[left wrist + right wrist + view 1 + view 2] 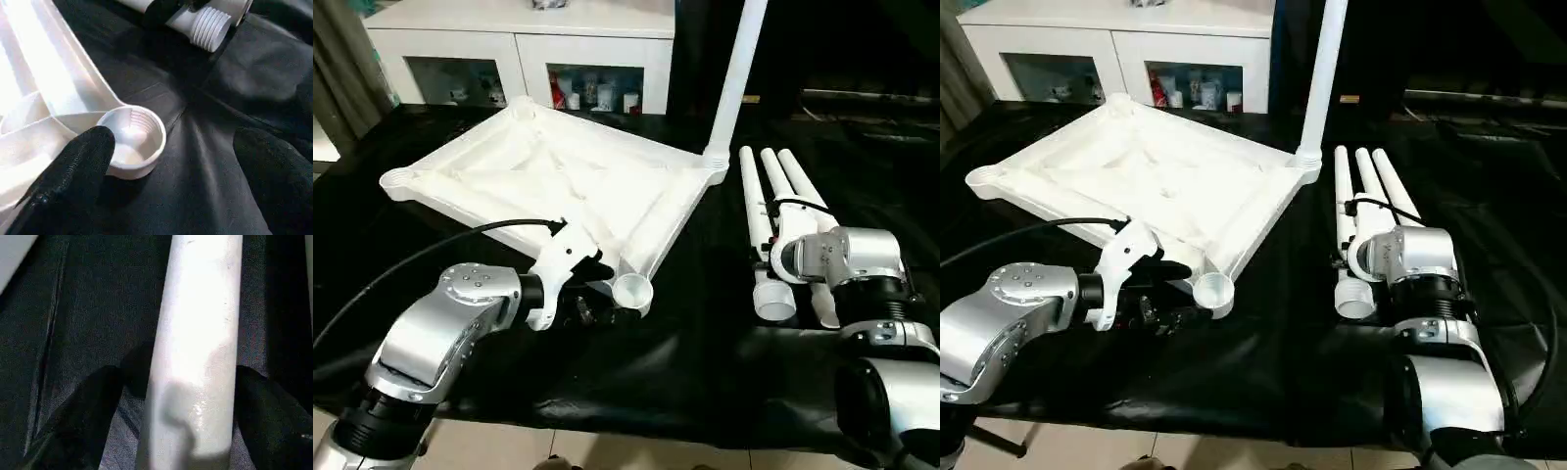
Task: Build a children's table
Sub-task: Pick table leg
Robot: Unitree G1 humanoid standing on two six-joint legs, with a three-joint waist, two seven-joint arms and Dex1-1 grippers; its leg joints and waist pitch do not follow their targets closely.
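Bare black cloth (pixel 705 323) between tabletop (pixel 558 176) and three loose legs (pixel 773 196).

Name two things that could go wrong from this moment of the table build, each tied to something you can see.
1. The right pincer straddles one loose leg lying close beside two others; closing may nudge or roll its neighbours.
2. The tabletop sits tilted with one upright leg fitted; the left pincer, open at the near corner socket, could shift it.
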